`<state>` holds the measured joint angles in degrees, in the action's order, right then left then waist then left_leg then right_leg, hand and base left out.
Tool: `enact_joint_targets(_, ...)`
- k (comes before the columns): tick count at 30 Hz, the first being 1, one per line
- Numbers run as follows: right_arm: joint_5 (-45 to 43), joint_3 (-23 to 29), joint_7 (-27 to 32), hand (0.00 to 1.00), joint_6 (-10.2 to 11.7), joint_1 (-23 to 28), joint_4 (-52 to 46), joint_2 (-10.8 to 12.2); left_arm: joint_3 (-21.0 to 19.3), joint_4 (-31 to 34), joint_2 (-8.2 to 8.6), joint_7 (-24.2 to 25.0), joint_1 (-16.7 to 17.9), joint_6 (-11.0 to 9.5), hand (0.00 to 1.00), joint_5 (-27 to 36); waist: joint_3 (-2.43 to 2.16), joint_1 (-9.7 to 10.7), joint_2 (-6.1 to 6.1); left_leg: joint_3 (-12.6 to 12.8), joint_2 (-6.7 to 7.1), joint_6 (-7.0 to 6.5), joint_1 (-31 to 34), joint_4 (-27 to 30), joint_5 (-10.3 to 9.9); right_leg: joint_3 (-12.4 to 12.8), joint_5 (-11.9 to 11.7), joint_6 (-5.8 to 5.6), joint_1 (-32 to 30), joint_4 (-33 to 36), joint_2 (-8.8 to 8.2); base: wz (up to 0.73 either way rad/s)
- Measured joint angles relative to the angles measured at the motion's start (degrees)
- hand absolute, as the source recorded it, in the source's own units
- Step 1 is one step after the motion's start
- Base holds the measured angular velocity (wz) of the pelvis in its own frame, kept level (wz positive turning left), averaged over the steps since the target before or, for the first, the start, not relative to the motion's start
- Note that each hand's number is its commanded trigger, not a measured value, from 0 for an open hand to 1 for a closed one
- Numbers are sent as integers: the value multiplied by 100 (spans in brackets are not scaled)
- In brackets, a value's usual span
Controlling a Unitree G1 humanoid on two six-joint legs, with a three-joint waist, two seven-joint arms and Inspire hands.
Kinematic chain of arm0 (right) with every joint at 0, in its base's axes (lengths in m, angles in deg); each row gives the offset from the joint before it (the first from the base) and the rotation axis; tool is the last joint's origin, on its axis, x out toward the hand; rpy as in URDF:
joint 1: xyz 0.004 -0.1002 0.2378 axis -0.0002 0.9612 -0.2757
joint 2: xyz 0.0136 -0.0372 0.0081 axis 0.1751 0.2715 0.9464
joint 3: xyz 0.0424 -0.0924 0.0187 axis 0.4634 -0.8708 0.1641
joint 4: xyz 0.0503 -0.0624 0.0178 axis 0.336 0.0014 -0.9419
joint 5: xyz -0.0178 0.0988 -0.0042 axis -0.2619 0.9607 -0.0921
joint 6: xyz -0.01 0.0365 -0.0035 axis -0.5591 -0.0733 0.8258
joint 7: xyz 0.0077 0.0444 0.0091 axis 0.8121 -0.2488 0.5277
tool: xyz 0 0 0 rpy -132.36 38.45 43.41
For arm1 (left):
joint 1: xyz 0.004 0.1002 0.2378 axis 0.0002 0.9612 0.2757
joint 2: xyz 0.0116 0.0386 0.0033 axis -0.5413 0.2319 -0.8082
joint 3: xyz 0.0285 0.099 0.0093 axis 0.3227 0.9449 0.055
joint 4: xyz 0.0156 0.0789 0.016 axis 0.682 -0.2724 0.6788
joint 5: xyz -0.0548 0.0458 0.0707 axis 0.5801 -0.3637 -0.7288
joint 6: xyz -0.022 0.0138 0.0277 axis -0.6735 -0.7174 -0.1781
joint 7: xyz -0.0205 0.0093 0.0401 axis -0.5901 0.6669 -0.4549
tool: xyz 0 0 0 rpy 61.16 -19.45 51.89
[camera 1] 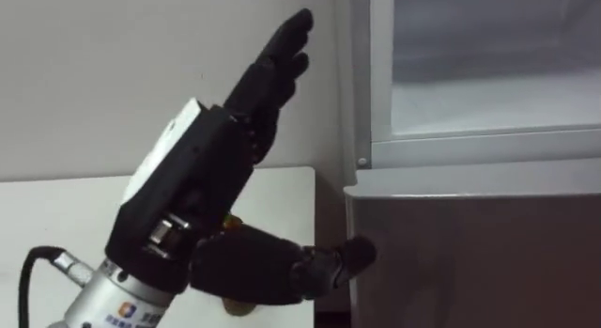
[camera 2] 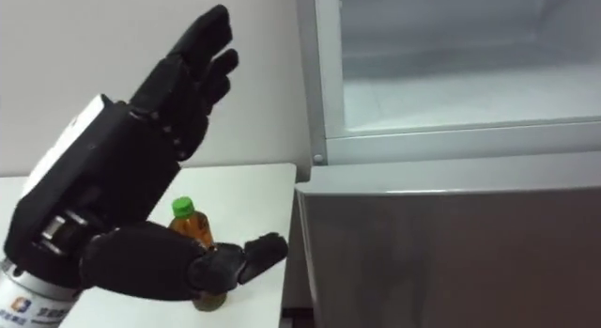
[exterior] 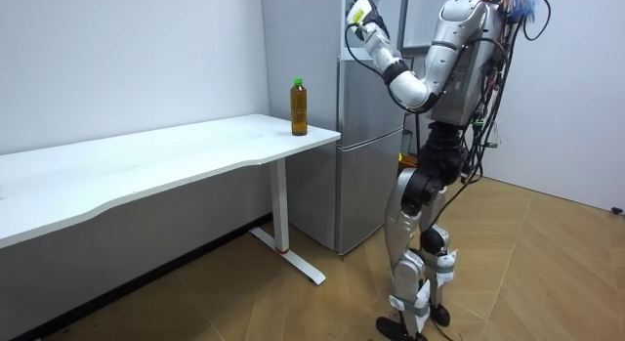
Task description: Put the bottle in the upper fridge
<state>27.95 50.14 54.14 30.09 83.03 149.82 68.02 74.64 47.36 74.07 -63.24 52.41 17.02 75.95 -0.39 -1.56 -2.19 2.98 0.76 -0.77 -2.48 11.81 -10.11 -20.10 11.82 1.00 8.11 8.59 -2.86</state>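
My left hand (camera 1: pixel 216 159) is raised in front of me, open, with straight fingers pointing up and the thumb spread low toward the fridge; it holds nothing. The bottle (camera 2: pixel 188 220), amber with a green cap, stands upright on the white table (camera 2: pixel 254 187) behind the thumb, at the corner next to the fridge. In the room view the bottle (exterior: pixel 299 106) stands alone at the table's end, while the left hand (exterior: pixel 361 14) is up near the fridge top. The upper fridge compartment (camera 1: pixel 488 93) is open, its pale inside and white frame in sight.
The lower fridge door (camera 1: pixel 470 253), grey, is shut below the open compartment. I stand upright on the wooden floor right in front of the fridge (exterior: pixel 366 155), which stands against the wall beside the long table (exterior: pixel 146 160). A narrow gap separates table and fridge.
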Motion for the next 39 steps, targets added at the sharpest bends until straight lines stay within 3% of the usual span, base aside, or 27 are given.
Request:
enact_joint_targets(5, -41, 125, 6, 0, 39, 142, -23, 74, -730, -2, 5, -537, 322, -47, 0, -81, -15, -210, 59, -52, 18, 0, 0, 5, 0, -54, 20, -11, 47, 1, -6, 9)
enact_joint_targets(8, -23, 213, 57, 0, 43, 256, -177, 75, -1107, -5, 26, -1036, 845, -126, 0, -77, -17, -237, 71, -91, 74, -1, 5, 30, -1, -79, 55, -39, 87, 5, -25, 12)
enact_joint_targets(11, -38, 376, 80, 0, 66, 563, -521, 77, -1341, -48, 155, -1375, 1314, -137, 0, -74, -9, -289, 90, -93, 99, -22, 29, 130, -15, -125, 95, -60, 93, 19, -56, 13)
enact_joint_targets(16, 25, 603, 98, 0, 73, 705, -592, 80, -1785, -834, 192, -2034, 1489, -237, 0, -61, -3, -362, 82, -171, 100, -31, 79, 154, -21, -162, 95, -59, 96, 33, -54, 7)
enact_joint_targets(18, 24, 696, 144, 0, 69, 745, -664, 79, -1895, -1152, 200, -2336, 1711, -265, 0, 1, 8, -365, 45, -177, 94, -52, 73, 169, -39, -199, 102, -65, 101, 43, -62, 5)
enact_joint_targets(20, 21, 766, 143, 0, 62, 780, -682, 69, -1912, -1573, 200, -2491, 1942, -377, 0, 123, 6, -369, 50, -175, 93, -59, 40, 154, -43, -202, 124, -76, 93, 107, -90, 0)
enact_joint_targets(23, 24, 813, 143, 0, 57, 825, -684, 87, -1916, -2295, 292, -2753, 2180, -361, 0, 305, 16, -351, 52, -193, 96, -80, 17, 144, -58, -203, 142, -89, 92, 132, -101, 0)
enact_joint_targets(25, 28, 806, 131, 0, 48, 843, -708, 91, -1922, -2601, 376, -2923, 2226, -363, 0, 473, 4, -373, 94, -200, 101, -82, 18, 122, -59, -201, 144, -93, 96, 130, -104, 0)
enact_joint_targets(31, 17, 816, 123, 0, 14, 921, -759, 87, -1777, -4401, 411, -3248, 2259, -423, 0, 715, 0, -439, 148, -168, 110, -93, -30, 85, -69, -187, 133, -107, 165, 120, -104, -3)
enact_joint_targets(39, -149, 748, 18, 0, 23, 974, -894, 76, -1036, -6472, 447, -3365, 2377, -515, 0, 993, 23, -455, 232, -86, 102, -97, -106, 88, -130, -94, 142, -122, 207, 110, -98, -4)
